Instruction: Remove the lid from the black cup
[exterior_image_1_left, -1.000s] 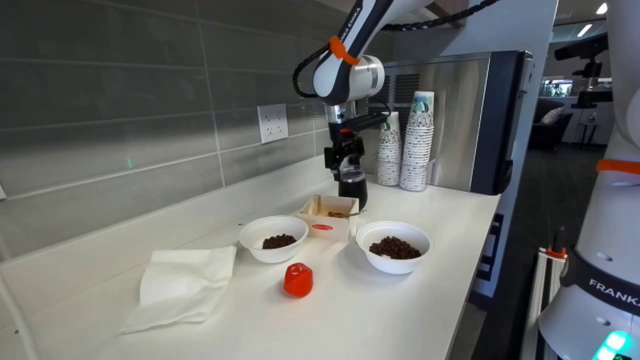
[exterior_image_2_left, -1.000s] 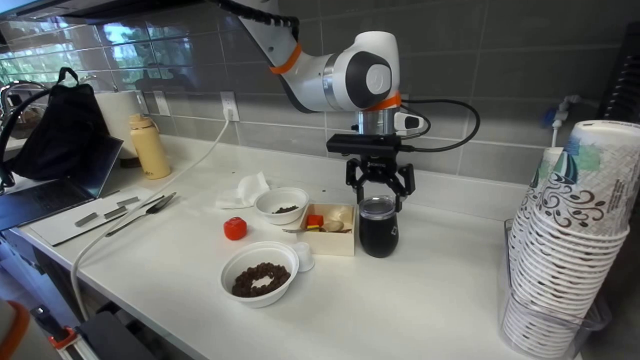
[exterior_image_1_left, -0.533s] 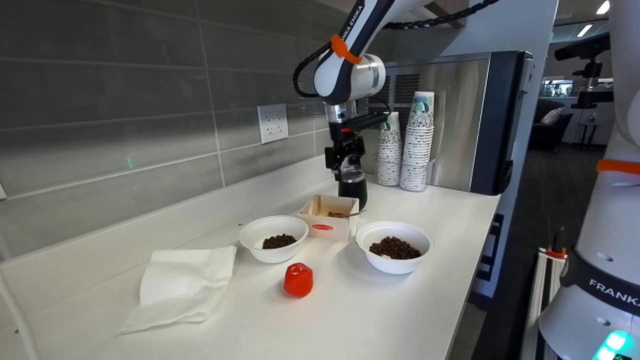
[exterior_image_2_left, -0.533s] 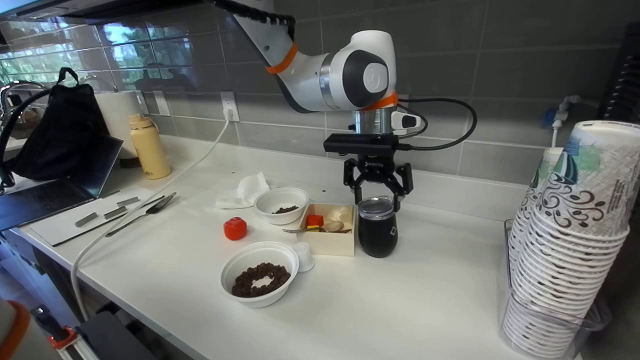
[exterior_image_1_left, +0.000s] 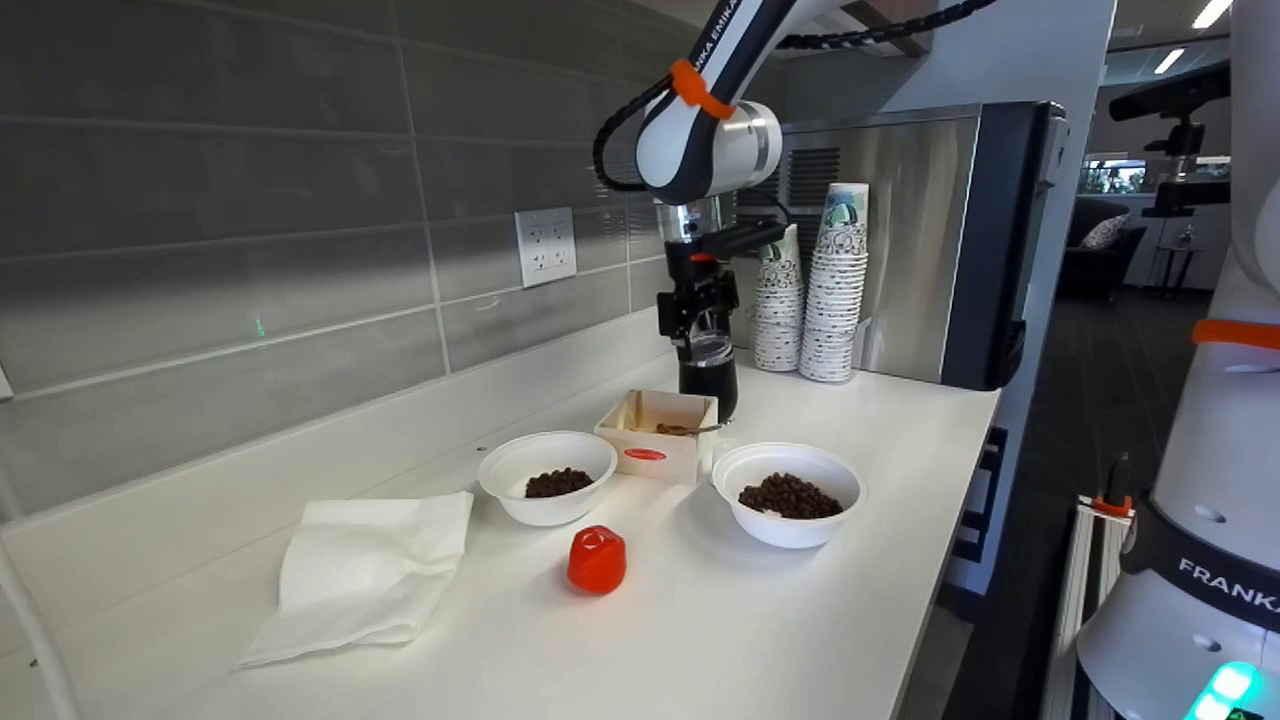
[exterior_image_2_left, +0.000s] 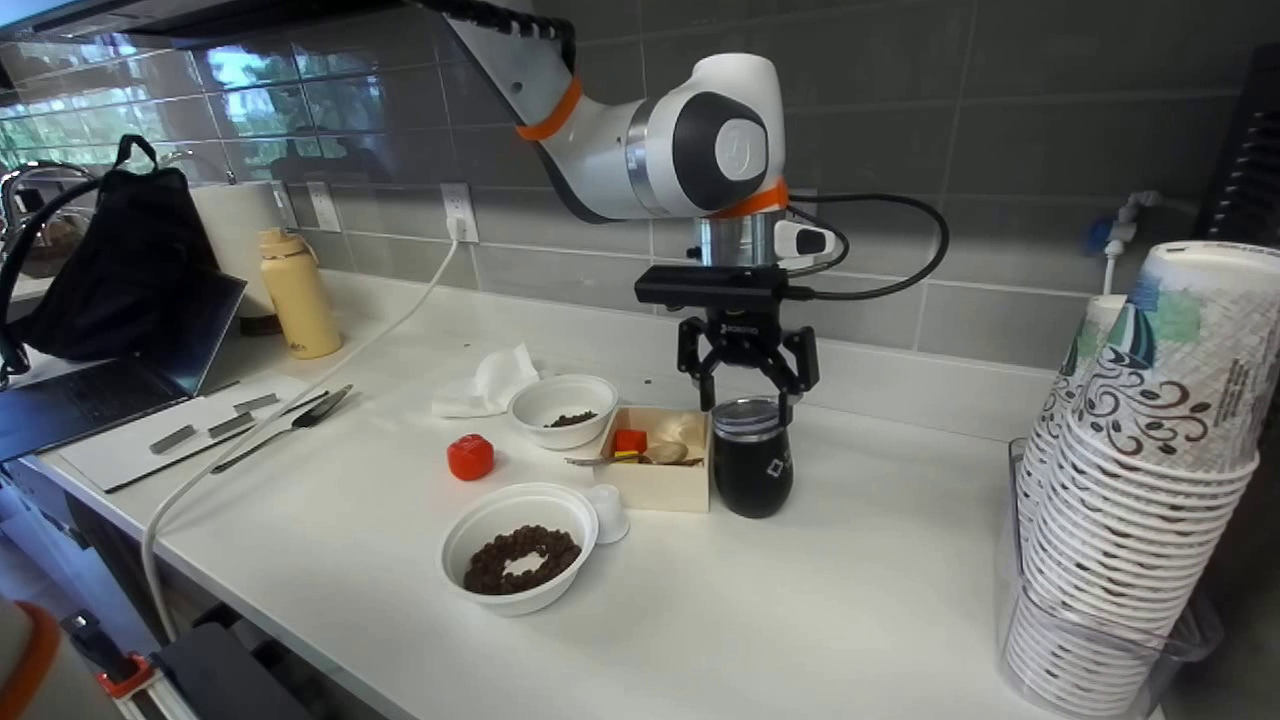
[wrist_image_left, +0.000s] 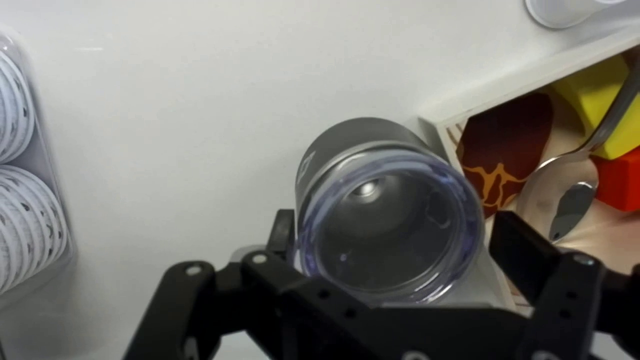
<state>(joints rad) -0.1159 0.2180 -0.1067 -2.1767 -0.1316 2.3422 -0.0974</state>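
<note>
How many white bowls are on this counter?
2. In both exterior views, the wall-side bowl sits near the wooden box; the edge-side bowl stands closer to the open edge of the counter. No third shows, though the backpack could hide one.

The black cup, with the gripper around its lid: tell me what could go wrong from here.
Nothing visible holds the black cup down, so lifting the clear lid might bring the whole cup up too.
The pale box stands close beside the cup, so a sideways tug could jostle it.
The lid looks smooth, so the gripper placed around it may slip off.
</note>
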